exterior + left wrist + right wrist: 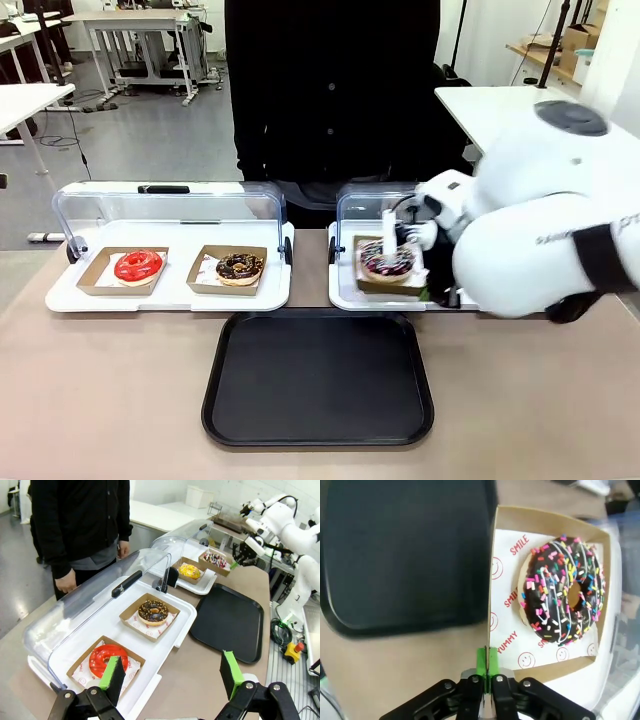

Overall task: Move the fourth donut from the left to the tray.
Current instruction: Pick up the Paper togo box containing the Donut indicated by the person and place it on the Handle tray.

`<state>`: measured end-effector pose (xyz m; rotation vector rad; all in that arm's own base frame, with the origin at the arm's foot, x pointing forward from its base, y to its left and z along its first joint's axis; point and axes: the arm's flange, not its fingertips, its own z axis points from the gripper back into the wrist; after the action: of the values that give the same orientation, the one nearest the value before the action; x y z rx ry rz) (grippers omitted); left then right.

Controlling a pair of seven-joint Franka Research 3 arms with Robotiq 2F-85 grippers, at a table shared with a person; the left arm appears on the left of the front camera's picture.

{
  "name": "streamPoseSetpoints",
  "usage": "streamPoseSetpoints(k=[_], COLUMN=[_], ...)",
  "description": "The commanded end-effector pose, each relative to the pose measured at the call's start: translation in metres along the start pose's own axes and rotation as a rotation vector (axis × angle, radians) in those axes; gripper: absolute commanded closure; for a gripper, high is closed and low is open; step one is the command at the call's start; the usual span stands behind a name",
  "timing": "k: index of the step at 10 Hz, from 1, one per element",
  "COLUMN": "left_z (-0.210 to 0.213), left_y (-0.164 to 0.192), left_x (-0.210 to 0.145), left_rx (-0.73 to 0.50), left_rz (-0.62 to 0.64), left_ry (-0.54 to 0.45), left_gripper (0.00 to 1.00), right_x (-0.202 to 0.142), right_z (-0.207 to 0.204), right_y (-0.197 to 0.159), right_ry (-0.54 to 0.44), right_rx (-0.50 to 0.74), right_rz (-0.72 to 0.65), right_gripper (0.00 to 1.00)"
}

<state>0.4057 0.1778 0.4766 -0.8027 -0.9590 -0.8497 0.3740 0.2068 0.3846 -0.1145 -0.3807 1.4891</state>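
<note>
The fourth donut (387, 262), chocolate-glazed with pink and white streaks and sprinkles (563, 590), lies on a square brown cardboard holder (502, 555) in the air above the right-hand display tray. My right gripper (486, 655) is shut on the holder's near edge, with its green pads pinching the cardboard rim. It reaches in from the right (428, 290) and is seen far off in the left wrist view (235, 561). The holder is lifted. The black tray (318, 420) lies in front of both display trays. My left gripper (171, 675) hangs open above the table's left end.
The left white display tray (60, 298) holds a red donut (138, 266) and a plainer chocolate donut (240, 267). A yellow donut (190, 571) sits in the right-hand display tray. Both clear lids (170, 205) stand open. A person in black (330, 90) stands at the far side.
</note>
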Motion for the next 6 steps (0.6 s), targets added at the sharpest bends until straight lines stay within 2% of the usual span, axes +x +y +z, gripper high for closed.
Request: streamPoseSetpoints(k=[1, 3, 6], left_z=[0.001, 0.001, 0.001], left_y=[0.000, 0.000, 0.000], left_x=[0.003, 0.003, 0.003], left_rx=[-0.011, -0.011, -0.011], left_rz=[0.002, 0.002, 0.002], left_ry=[0.002, 0.002, 0.002], left_gripper=[0.00, 0.00, 0.00], right_x=[0.010, 0.034, 0.051], right_z=[-0.013, -0.022, -0.034], right_y=[0.070, 0.106, 0.143], right_ry=[0.007, 0.005, 0.010], right_rx=[-0.008, 0.004, 0.016], right_rz=[-0.029, -0.018, 0.015], right_gripper=[0.98, 0.98, 0.98])
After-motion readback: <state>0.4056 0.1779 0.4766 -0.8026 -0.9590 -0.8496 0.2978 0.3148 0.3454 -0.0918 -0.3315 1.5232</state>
